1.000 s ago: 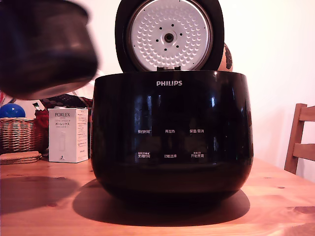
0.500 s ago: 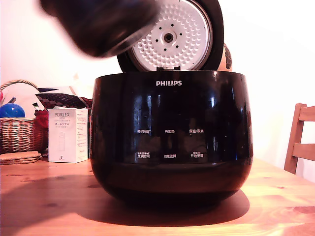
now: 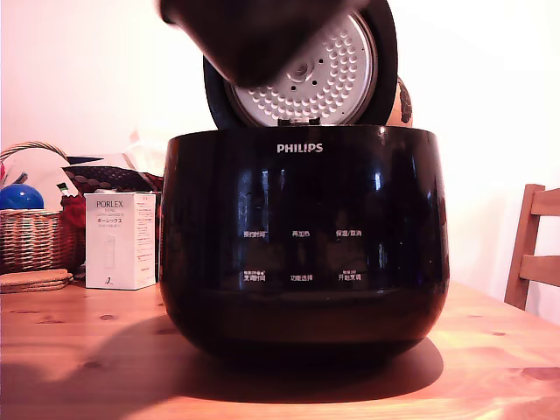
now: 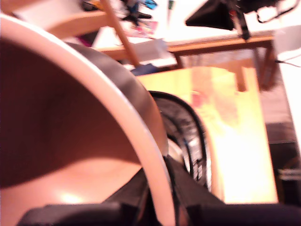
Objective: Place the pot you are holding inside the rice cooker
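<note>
1. 2 views showed the moment: the exterior view and the wrist view.
2. In the exterior view the pot [image 3: 262,39] hung blurred at the top edge, above the rice cooker [image 3: 302,241] and towards its side on the exterior view's left, clear of the cooker's rim.
3. The pot covered part of the raised lid [image 3: 350,66], whose dimpled silver plate showed behind it.
4. The rice cooker stood on the wooden bench [image 3: 79,350] with its PHILIPS logo and white button labels facing the camera.
5. In the wrist view the pot's pale rim [image 4: 117,113] curved across the picture, with its shaded inside to one side of it.
6. The tool [image 4: 157,197] was clamped on that rim, with 1 dark finger inside the pot wall and 1 outside it.
7. Past the rim in the wrist view, the cooker's dark edge [image 4: 188,136] and the bright bench surface were visible, both blurred.
8. At the exterior view's left stood a white PORLEX box [image 3: 121,241] just beside the cooker, and further left a wicker basket [image 3: 35,236] holding a blue ball [image 3: 19,197].
9. At the exterior view's right a wooden chair [image 3: 535,249] stood beyond the bench.
</note>
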